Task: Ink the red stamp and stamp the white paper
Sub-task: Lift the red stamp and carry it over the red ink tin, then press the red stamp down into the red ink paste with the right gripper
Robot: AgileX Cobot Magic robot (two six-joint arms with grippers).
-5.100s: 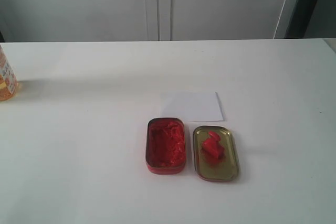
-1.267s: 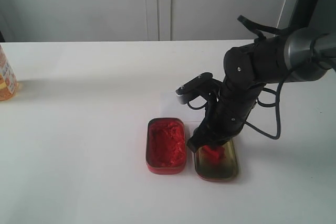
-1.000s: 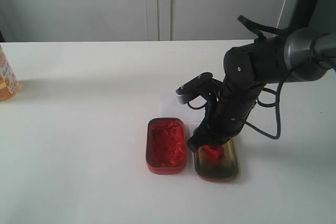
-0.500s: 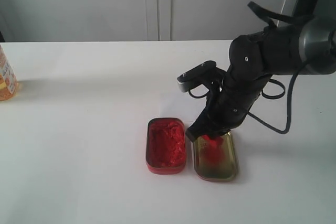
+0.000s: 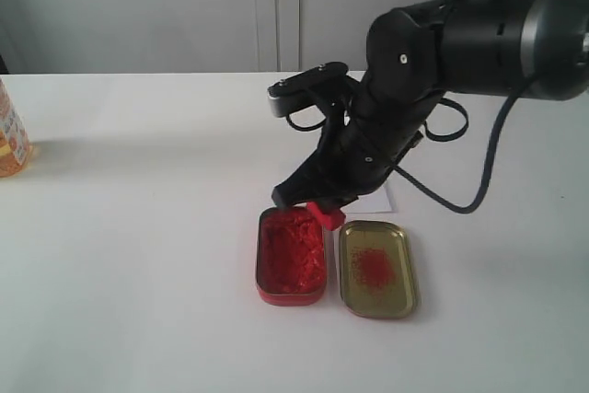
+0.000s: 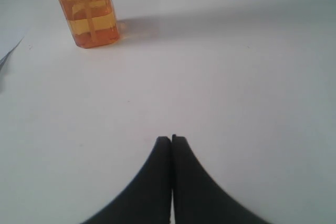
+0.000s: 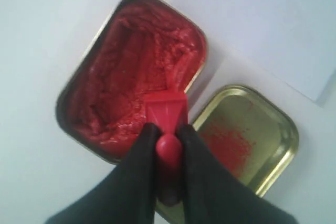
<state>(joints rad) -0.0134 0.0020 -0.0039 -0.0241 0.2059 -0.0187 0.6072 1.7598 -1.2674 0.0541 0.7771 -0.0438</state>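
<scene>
2 fingers point(image 7: 144, 148) of the right gripper point(image 7: 168, 130) clamp the knob of the red stamp point(image 7: 166, 109). The stamp axis runs from knob to square base, base pointing down, over the rim of the red ink tin point(image 5: 291, 298) on the side next to the gold lid point(image 7: 265, 111). Contact with the paste cannot be confirmed. The white paper point(image 7: 273, 24) lies just beyond tin and lid; the arm partly hides it in the exterior view. Left gripper point(image 6: 171, 139): fingers pressed together, holding nothing. An orange bottle point(image 6: 86, 9) stands beyond it, its label unreadable.

No legible text or numbers.
</scene>
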